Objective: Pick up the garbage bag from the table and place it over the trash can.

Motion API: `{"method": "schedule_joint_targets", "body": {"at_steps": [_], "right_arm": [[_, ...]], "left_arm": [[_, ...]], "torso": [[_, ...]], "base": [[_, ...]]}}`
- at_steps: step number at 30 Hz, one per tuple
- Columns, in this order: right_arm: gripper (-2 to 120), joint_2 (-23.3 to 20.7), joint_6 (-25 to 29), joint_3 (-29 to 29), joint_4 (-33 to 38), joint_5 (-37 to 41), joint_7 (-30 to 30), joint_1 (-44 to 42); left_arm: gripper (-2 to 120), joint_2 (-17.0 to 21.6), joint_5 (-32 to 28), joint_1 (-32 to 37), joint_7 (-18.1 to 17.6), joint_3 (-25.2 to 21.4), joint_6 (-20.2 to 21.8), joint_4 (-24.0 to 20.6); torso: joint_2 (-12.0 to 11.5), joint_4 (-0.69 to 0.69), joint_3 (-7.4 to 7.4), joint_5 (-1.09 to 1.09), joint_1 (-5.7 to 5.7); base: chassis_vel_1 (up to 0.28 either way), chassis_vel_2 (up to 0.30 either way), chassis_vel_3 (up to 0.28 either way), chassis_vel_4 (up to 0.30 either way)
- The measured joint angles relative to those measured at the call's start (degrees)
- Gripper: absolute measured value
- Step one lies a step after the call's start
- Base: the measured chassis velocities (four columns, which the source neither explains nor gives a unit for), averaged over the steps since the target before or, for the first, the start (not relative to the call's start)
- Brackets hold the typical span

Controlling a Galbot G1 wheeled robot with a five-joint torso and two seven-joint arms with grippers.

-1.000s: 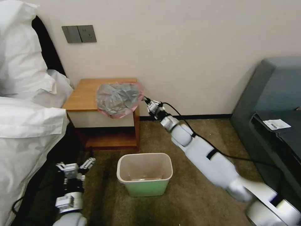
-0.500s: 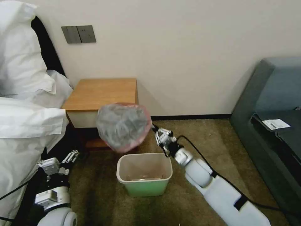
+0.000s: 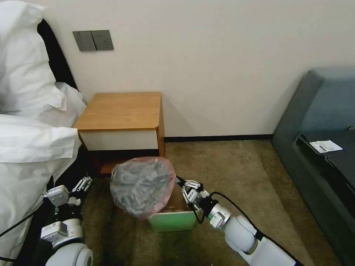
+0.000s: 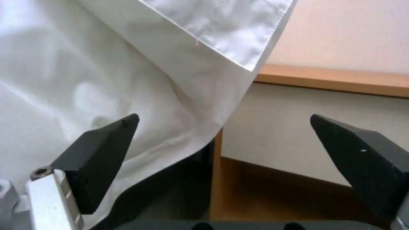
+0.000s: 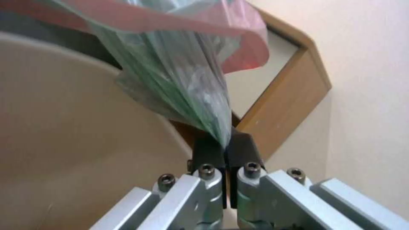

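1. Carpeted floor (image 3: 236,166) between a bed and a sofa forms the work area, and a wooden nightstand (image 3: 118,111) is set against the wall.
2. The right gripper (image 3: 181,184) is positioned low, just beside the trash can (image 3: 173,221). Its fingers (image 5: 213,151) are clamped together on a pinched fold of the garbage bag (image 3: 142,184).
3. From the pinch point the bag is spread out toward the robot's left. It is held over the bin opening, which is largely covered. The pink rim (image 5: 243,48) is turned up toward the nightstand.
4. The bag is judged not yet seated: the rim is bunched rather than stretched round the bin's edge.
5. The left gripper (image 3: 72,188) is parked near the floor on the bag's left side, with its fingers (image 4: 100,150) spread wide and nothing between them.
6. White bedding (image 4: 127,64) hangs just beside the left gripper, on the side away from the bag.
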Motion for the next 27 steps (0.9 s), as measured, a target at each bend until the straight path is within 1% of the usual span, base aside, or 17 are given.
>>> {"method": "schedule_joint_targets", "body": {"at_steps": [9, 12, 13, 18, 19, 23, 24, 27], "right_arm": [[0, -1.9, 0.1, 0.8, 0.0, 0.0, -0.9, -0.4], [13, -3.4, -0.1, 1.9, 0.4, 1.6, -2.6, -0.3], [13, -3.4, -0.1, 1.9, 0.4, 1.6, -2.6, -0.3], [36, -6.1, -0.5, 2.6, 1.2, 3.9, -4.2, 0.3], [36, -6.1, -0.5, 2.6, 1.2, 3.9, -4.2, 0.3], [53, -6.9, -0.9, 3.2, 1.7, 4.8, -5.1, 0.5], [53, -6.9, -0.9, 3.2, 1.7, 4.8, -5.1, 0.5], [68, -7.1, -0.8, 3.7, 1.7, 4.9, -6.5, 0.4]], "left_arm": [[100, -0.2, 2.3, 1.0, -0.4, 0.5, -1.3, 0.5], [100, -0.4, 2.9, 0.8, -0.6, 0.8, -1.3, 0.5], [100, -0.4, 2.9, 0.8, -0.6, 0.8, -1.3, 0.5], [100, -0.2, 3.0, -0.1, -0.7, 1.1, -0.6, 0.7], [100, -0.2, 3.0, -0.1, -0.7, 1.1, -0.6, 0.7], [99, -0.2, 3.7, -1.6, -0.7, 1.7, 0.1, 1.5], [99, -0.2, 3.7, -1.6, -0.7, 1.7, 0.1, 1.5], [99, -0.2, 4.7, -2.4, -0.7, 2.3, 0.4, 1.8]], "torso": [[0.0, 0.0, 0.0, 0.0, 0.0], [0.0, 0.0, 0.0, 0.0, 0.0], [0.0, 0.0, 0.0, 0.0, 0.0], [0.0, 0.0, 0.01, 0.0, 0.0], [0.0, 0.0, 0.01, 0.0, 0.0], [0.0, 0.0, 0.01, -0.01, 0.01], [0.0, 0.0, 0.01, -0.01, 0.01], [0.0, 0.0, 0.01, 0.0, 0.0]], "base": [[0.0, 0.0, 0.0, 0.0], [0.0, 0.0, 0.0, 0.0], [0.0, 0.0, 0.0, 0.0], [0.0, 0.0, 0.0, 0.0], [0.0, 0.0, 0.0, 0.0], [0.0, 0.0, 0.0, 0.0], [0.0, 0.0, 0.0, 0.0], [0.0, 0.0, 0.0, 0.0]]}}
